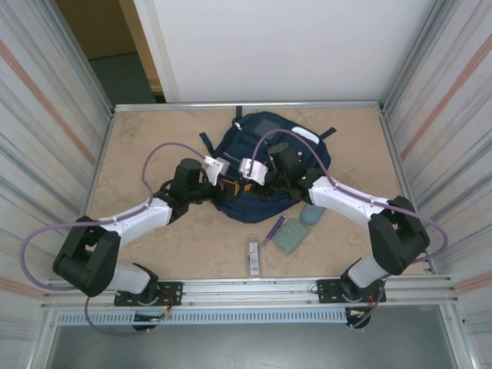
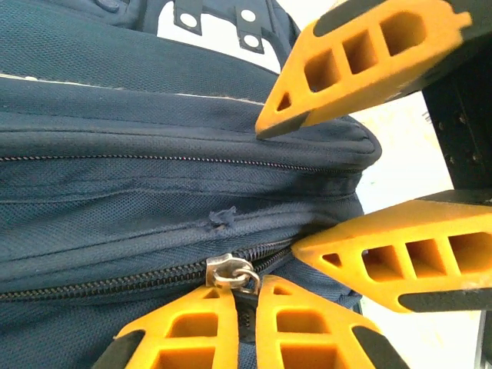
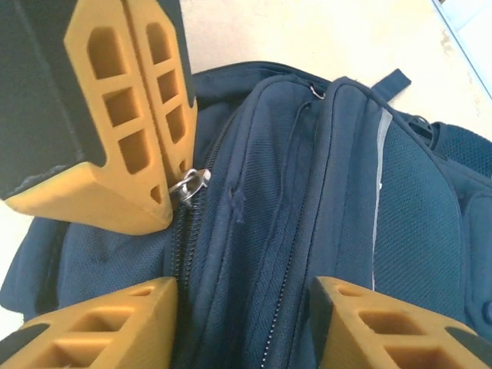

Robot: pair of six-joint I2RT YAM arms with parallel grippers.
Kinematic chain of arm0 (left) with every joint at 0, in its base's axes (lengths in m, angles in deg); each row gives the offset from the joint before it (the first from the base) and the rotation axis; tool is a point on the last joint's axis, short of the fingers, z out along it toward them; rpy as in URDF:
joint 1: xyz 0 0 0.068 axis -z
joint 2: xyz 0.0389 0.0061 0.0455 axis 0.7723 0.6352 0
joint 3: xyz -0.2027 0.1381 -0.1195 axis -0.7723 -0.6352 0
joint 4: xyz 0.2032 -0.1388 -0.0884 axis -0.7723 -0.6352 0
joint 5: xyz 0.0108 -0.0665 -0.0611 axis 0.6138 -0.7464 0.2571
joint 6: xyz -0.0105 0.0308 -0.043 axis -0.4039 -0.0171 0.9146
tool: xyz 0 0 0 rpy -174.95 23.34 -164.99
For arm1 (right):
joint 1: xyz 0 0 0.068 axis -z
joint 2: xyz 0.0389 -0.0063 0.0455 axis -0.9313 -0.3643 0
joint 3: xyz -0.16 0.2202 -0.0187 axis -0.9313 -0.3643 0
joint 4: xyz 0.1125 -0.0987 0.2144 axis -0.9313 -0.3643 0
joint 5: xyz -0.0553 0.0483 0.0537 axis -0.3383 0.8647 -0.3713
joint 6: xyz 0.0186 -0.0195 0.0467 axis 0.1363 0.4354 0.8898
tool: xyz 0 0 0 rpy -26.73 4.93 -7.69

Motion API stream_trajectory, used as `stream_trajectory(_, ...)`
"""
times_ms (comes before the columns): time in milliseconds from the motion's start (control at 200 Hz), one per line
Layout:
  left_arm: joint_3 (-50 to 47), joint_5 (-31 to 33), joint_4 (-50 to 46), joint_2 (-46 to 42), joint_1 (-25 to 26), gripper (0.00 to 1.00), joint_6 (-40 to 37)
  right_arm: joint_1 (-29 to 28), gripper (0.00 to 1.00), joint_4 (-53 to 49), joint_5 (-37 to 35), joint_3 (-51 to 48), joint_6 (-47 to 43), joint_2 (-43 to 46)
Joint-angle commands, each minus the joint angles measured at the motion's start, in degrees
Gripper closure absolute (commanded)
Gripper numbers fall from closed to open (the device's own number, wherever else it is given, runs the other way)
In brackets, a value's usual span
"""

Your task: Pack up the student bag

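both grippers at the bag's zipper

the student bag (image 1: 270, 157) lies in the far middle of the desk (image 1: 138, 134), its near edge turned toward the arms. the left arm (image 1: 142, 217) reaches from the near left corner, forearm slanting far and right, wrist bent so the left gripper (image 1: 228, 185) points right at the bag's near-left edge. in the left wrist view the left gripper (image 2: 247, 286) has its two orange fingers pressed together on the metal zipper pull (image 2: 231, 270). the right wrist view shows the same pinch from the other side.

the right arm (image 1: 346, 201) rises from the near right, elbow close to the right wall, forearm running far and left over the bag. the right gripper (image 1: 251, 184) sits just beside the left one. its jaws stand wide apart, gripping nothing. in the right wrist view the right gripper (image 3: 240, 286) straddles the bag's seams, one finger on each side.

a white buckle patch (image 2: 207, 23) with a black strap and rivets shows on the bag.

near and right of the bag lie a grey-green flat case (image 1: 292, 235), a small blue-grey object (image 1: 311, 214), a purple pen (image 1: 274, 229) and a narrow white strip (image 1: 254, 257) whose markings are too small to read.
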Motion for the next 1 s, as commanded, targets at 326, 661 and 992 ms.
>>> stream_trajectory(326, -2.81, 6.26, 0.23, -2.35, -9.34, 1.0, -0.71, 8.24, 1.0, -7.94, 11.56, 2.71, -16.39, 3.89)
stream_trajectory(661, 3.57, -7.28, 1.74, 1.57, -1.48, 0.67, -5.97, 10.42, 0.53, -12.32, 14.38, 5.7, -15.66, 3.7)
stream_trajectory(992, 2.35, -3.69, 6.0, 5.15, 2.84, 0.64, 4.22, 11.32, 0.49, -24.11, 6.03, 6.31, -19.3, -1.02)
